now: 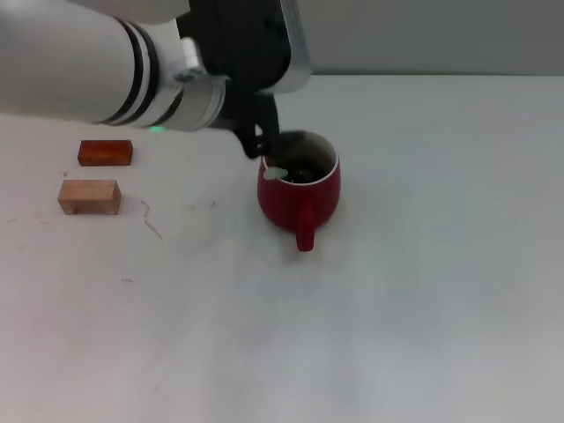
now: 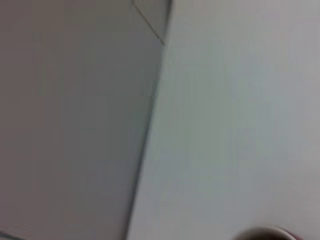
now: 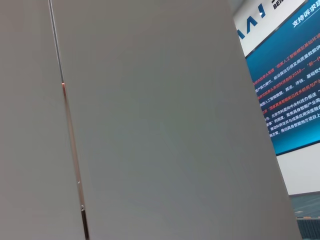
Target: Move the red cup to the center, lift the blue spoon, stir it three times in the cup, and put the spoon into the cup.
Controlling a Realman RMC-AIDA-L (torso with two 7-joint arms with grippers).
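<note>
The red cup stands near the table's middle in the head view, its handle pointing toward me. The blue spoon lies in the cup, its pale handle end resting on the left rim and its bowl hidden in the dark inside. My left gripper hovers just above the cup's back-left rim, its dark fingers apart and off the spoon. A sliver of the cup's rim shows at the edge of the left wrist view. My right arm is out of view, and its wrist camera faces a wall.
A red-orange block and a pale wooden block lie at the left of the white table. My left forearm spans the upper left.
</note>
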